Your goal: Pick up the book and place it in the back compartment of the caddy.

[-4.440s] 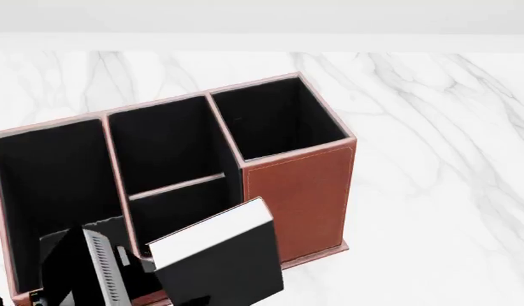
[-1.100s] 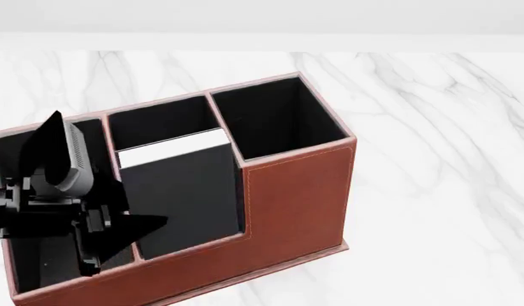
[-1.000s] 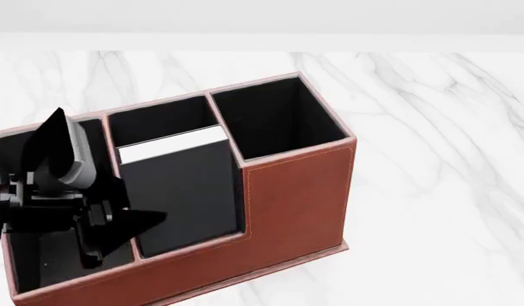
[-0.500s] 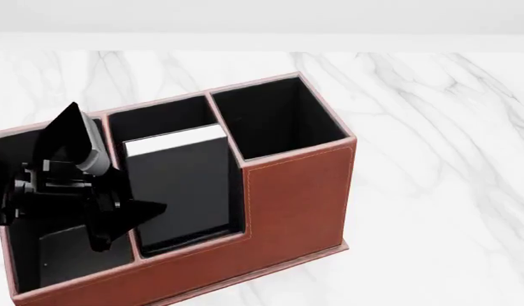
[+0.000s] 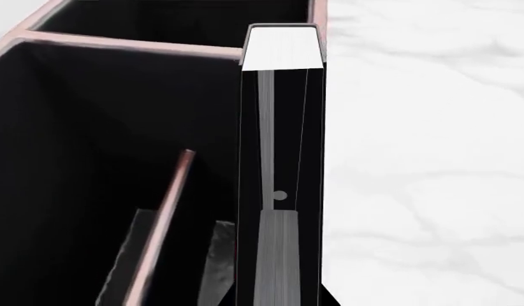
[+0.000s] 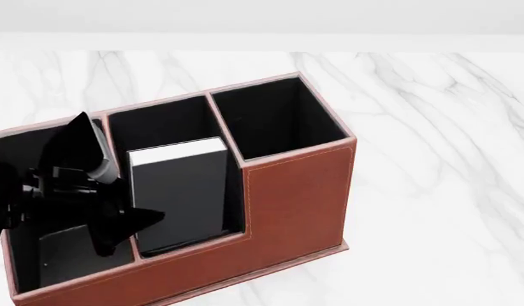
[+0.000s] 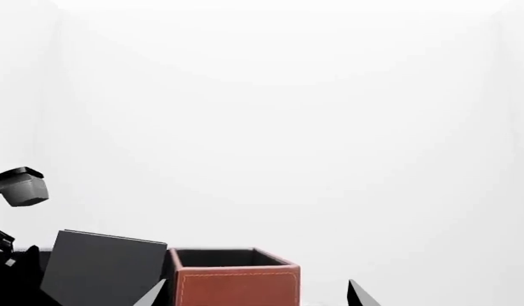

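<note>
The black book stands upright in the caddy's middle section, just behind the low outer wall. Its white page edges face up and rise above that wall's rim. My left gripper is at the book's left side, shut on it. In the left wrist view the book runs edge-on between the fingers of the left gripper. The thin cross divider lies on the book's side away from the outer wall, so the book is in the front compartment. My right gripper is open and empty, away from the caddy.
The caddy stands on a white marble table. Its tall square end compartment is to the right of the book. A long compartment lies under my left arm. A plain white wall is behind.
The book has sunk lower into the pocket behind the low wall and stands more upright. My left gripper has gone down and slightly left with it.
</note>
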You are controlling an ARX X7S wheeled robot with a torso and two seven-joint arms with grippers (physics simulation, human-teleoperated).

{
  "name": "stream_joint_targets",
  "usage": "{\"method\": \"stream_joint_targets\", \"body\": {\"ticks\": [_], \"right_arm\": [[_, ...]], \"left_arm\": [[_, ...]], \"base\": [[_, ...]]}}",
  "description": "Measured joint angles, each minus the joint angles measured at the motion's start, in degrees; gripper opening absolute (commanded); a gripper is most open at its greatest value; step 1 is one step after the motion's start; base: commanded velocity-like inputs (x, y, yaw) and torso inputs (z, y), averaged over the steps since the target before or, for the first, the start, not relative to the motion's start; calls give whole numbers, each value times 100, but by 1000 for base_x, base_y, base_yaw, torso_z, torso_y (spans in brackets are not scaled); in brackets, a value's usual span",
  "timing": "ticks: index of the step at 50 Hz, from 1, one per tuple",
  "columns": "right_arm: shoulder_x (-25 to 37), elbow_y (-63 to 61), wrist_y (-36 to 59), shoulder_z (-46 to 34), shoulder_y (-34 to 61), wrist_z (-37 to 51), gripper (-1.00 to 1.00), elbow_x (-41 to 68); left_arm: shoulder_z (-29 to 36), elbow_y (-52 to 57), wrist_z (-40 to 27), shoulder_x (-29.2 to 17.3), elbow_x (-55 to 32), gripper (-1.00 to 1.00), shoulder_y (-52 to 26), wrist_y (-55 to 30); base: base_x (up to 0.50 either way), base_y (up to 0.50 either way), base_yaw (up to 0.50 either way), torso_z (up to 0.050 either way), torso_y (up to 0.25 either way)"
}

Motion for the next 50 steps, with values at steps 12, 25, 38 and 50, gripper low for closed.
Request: {"method": "stream_joint_targets", "body": {"ticks": [12, 25, 38, 50], "right_arm": [[3, 32, -12, -24, 17, 11, 100, -14], [12, 56, -16, -47, 35, 21, 100, -17], [18, 68, -14, -67, 46, 36, 100, -21], [38, 74, -16, -71, 62, 49, 100, 10]], "left_arm": [[-940, 0, -4, 131, 882, -100, 91, 183], [-1822, 0, -22, 243, 1651, -100, 206, 218], [-2434, 0, -65, 282, 2145, -100, 328, 62], [-2664, 0, -146, 289, 2396, -100, 366, -62]], "base": [[0, 0, 0, 0, 2], [0, 0, 0, 1, 1], [0, 0, 0, 0, 2], [0, 0, 0, 0, 1]]}}
